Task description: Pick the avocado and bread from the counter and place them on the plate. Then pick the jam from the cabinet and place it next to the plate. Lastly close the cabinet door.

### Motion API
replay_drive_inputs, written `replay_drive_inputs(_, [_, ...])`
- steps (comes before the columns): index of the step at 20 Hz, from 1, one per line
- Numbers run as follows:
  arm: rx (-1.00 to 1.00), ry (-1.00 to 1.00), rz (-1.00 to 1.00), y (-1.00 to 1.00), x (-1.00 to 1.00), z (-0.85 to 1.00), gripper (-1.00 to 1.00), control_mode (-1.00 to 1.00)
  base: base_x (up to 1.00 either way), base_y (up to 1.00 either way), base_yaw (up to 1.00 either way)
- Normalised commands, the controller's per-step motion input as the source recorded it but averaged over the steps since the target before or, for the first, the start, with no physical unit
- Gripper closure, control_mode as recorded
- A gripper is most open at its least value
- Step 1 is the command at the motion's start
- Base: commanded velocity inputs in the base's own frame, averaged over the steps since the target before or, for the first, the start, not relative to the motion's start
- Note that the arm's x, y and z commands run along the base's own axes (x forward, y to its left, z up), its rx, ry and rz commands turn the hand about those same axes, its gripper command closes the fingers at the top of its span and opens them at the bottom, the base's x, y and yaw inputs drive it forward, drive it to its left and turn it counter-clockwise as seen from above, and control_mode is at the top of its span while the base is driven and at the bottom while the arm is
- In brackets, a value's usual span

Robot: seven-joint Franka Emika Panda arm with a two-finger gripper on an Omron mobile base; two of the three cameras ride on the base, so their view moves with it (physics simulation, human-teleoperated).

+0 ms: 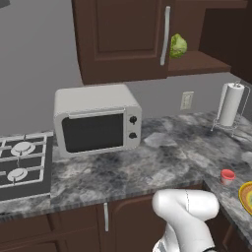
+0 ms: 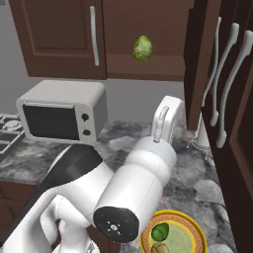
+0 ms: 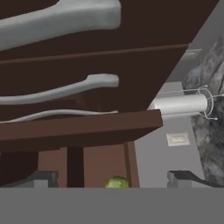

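Observation:
The plate (image 2: 193, 236) lies on the counter (image 1: 162, 157) with the dark green avocado (image 2: 160, 231) and the golden-brown bread (image 2: 159, 248) on it. The red jam (image 1: 227, 175) stands on the counter just left of the plate's rim (image 1: 246, 197). The cabinet (image 1: 197, 61) is open, and its door (image 2: 198, 64) juts out edge-on. In the hand view my gripper (image 3: 113, 180) is open and holds nothing. It faces the door's edge (image 3: 78, 129) from close by, with one dark fingertip (image 3: 43, 178) on either side.
A pale green leafy ball (image 1: 178, 46) sits on the cabinet shelf. A white microwave (image 1: 97, 119) and a stove (image 1: 22, 165) stand to the left, a paper towel holder (image 1: 231, 104) at the back right. Tall doors with long silver handles (image 2: 232, 79) line the right side.

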Motion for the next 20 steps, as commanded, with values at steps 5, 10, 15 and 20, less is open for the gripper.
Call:
replay_drive_inputs(5, [0.0, 0.0, 0.0, -0.05, 0.17, -0.06, -1.0, -1.0, 0.0, 0.0, 0.0])
replay_drive_inputs(10, [0.0, 0.0, 0.0, -0.13, 0.09, 0.0, -1.0, -1.0, 0.0, 0.0, 0.0])
replay_drive_inputs(15, [0.0, 0.0, 0.0, -0.12, 0.1, 0.0, -1.0, -1.0, 0.0, 0.0, 0.0])
replay_drive_inputs(20, [0.0, 0.0, 0.0, -0.13, 0.11, -0.02, -1.0, -1.0, 0.0, 0.0, 0.0])
